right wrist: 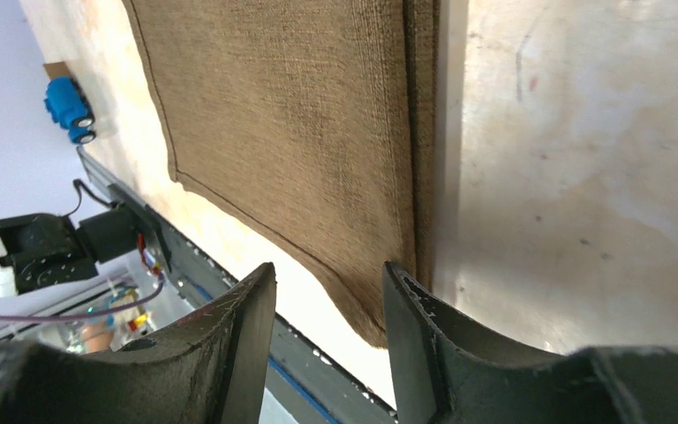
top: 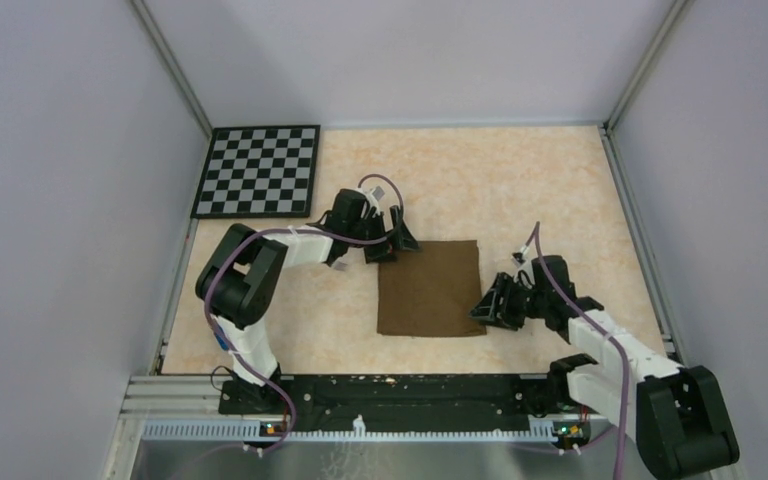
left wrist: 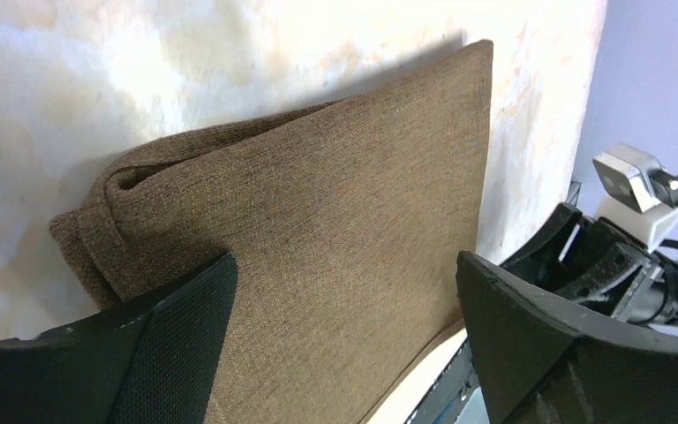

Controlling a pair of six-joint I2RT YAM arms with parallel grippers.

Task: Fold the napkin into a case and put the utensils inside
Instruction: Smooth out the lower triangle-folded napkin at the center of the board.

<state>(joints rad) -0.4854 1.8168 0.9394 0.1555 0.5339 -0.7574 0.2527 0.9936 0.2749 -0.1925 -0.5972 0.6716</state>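
Note:
The dark brown napkin (top: 430,288) lies flat mid-table, with a doubled, folded edge showing in the left wrist view (left wrist: 318,203) and the right wrist view (right wrist: 291,115). My left gripper (top: 400,243) is open at its far left corner, with its jaws wide apart over the cloth (left wrist: 344,265). My right gripper (top: 485,305) is open at the near right corner. That corner sits between its spread fingers (right wrist: 328,269) without being pinched. No narrow case and no utensils are in view.
A black-and-white checkerboard (top: 258,170) lies at the far left of the table. A small blue toy car (right wrist: 69,109) sits near the table's left front edge. The metal rail (top: 390,395) runs along the near edge. Grey walls enclose the table.

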